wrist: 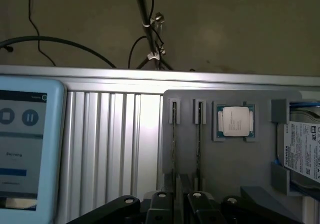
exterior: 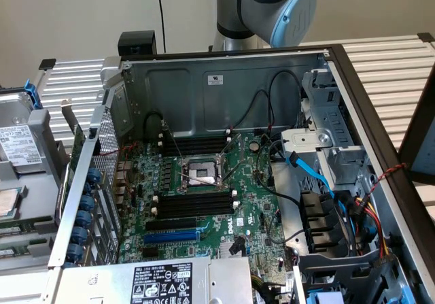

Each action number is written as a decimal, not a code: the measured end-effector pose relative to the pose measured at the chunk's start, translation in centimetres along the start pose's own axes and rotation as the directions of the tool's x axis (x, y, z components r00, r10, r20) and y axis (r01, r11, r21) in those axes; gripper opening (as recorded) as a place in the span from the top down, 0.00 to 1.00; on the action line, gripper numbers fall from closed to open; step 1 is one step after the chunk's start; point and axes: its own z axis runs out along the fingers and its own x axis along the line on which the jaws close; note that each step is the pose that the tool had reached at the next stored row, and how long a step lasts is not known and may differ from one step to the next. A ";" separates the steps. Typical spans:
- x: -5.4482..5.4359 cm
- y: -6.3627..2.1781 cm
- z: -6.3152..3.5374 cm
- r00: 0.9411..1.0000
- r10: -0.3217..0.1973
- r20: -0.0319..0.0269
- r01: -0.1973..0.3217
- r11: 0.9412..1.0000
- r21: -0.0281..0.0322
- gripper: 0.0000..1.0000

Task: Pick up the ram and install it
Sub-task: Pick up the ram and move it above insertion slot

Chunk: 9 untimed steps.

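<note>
Two ram sticks stand on edge in the grooves of a grey holder tray (wrist: 260, 174): one ram stick (wrist: 173, 144) and a second (wrist: 199, 144) beside it. My gripper (wrist: 180, 209) hangs over their near ends, its black fingers (wrist: 161, 209) apart, with nothing visibly gripped between them. In the exterior view the same tray sits at the exterior view's left, where thin green sticks (exterior: 13, 228) lie on it. The motherboard's black memory slots (exterior: 197, 203) stand bare in the open PC case (exterior: 204, 79).
A CPU (wrist: 235, 121) and a hard drive (wrist: 302, 154) share the tray. A tablet (wrist: 25, 149) lies on the ribbed metal table. Inside the case are a CPU socket (exterior: 200, 171), a blue expansion slot (exterior: 170, 237), cables and a drive cage (exterior: 333, 168).
</note>
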 end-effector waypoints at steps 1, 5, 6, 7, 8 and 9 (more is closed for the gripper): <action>0.0 0.00 0.00 1.000 0.000 0.000 0.000 1.000 0.000 0.80; 0.0 0.00 0.00 1.000 0.000 0.000 0.000 1.000 0.000 0.80; 0.0 0.00 0.00 1.000 0.000 0.000 0.000 1.000 0.000 0.80; 0.0 0.00 0.00 1.000 0.000 0.000 0.000 1.000 0.000 0.80; 0.0 0.00 0.00 1.000 0.000 0.000 0.000 1.000 0.000 0.80; 0.0 0.06 -0.01 1.000 0.000 0.000 0.000 1.000 0.000 0.80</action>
